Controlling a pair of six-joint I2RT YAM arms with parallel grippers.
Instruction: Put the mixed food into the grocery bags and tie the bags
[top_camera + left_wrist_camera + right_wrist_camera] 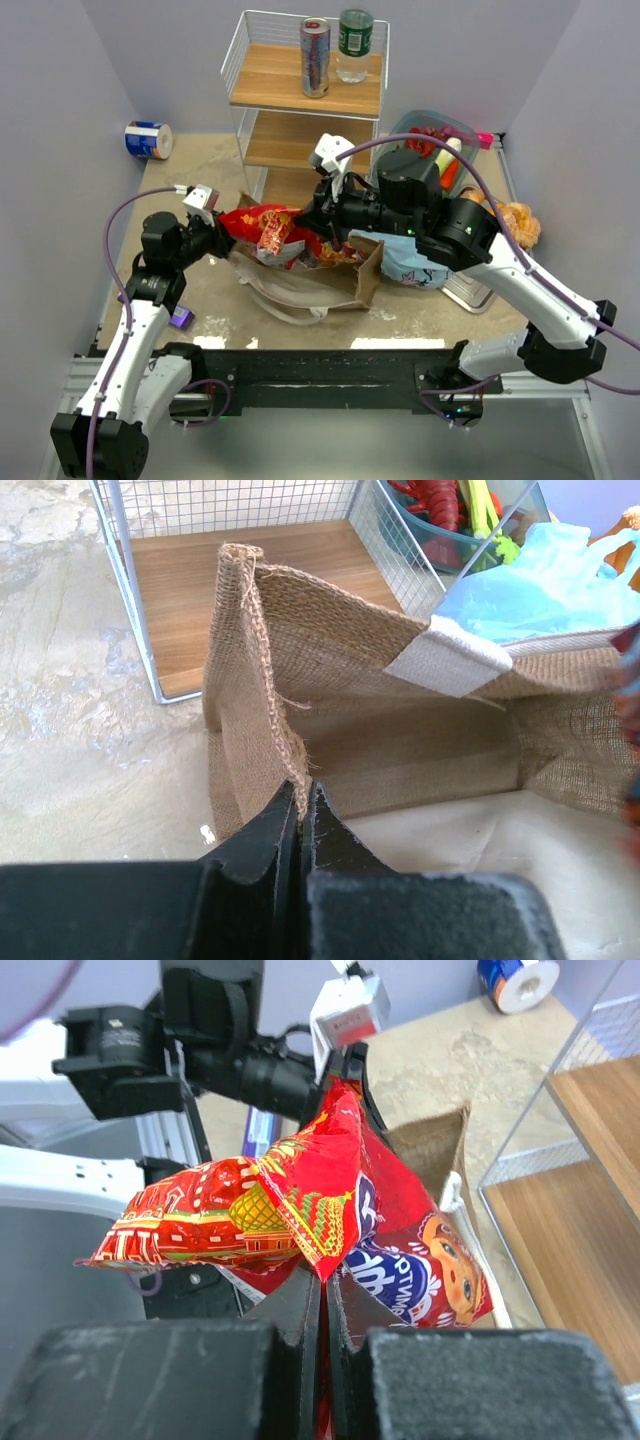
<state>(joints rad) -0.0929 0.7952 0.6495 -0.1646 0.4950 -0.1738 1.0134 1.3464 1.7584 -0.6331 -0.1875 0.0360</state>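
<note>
Two grips, both tight: my left gripper [302, 795] pinches the rim of the brown woven burlap bag [400, 740], its mouth gaping ahead; my right gripper [323, 1290] clamps the red crinkly snack packet [300, 1180] just above its fingertips.

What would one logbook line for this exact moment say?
left jaws: shut on brown bag rim | right jaws: shut on red snack packet at bag opening | drink can, bottle: on shelf top
</note>
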